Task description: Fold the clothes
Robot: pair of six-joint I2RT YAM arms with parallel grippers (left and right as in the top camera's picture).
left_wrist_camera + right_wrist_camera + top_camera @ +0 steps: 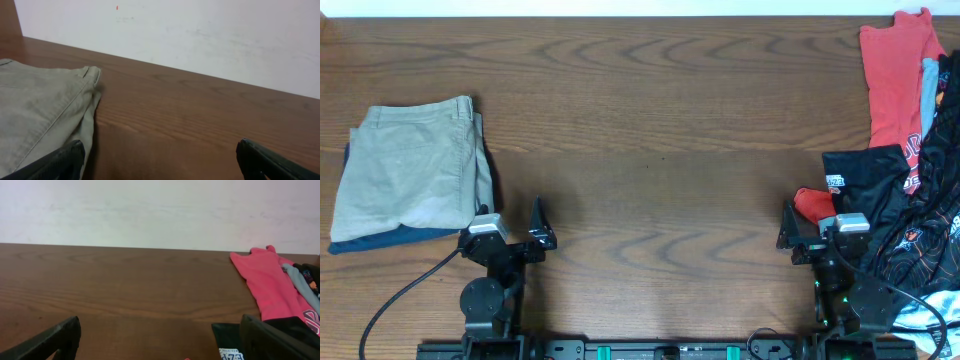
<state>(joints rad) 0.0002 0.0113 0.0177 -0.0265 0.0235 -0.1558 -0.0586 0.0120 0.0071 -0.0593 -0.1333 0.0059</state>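
Note:
The black jersey [905,215] with thin orange lines and white-and-orange logos lies crumpled at the table's right edge. One corner with a white label [229,345] shows low in the right wrist view. My right gripper [812,235] is open and empty at the front right, just left of the jersey. My left gripper [512,232] is open and empty at the front left, far from the jersey. Both pairs of fingers show wide apart over bare wood in the wrist views, the left [160,160] and the right [160,339].
Folded tan trousers [415,165] lie on a dark blue garment [390,238] at the left, also showing in the left wrist view [40,110]. A red shirt [900,75] and a light blue garment [930,90] lie at the back right. A small red piece [814,204] lies by the jersey.

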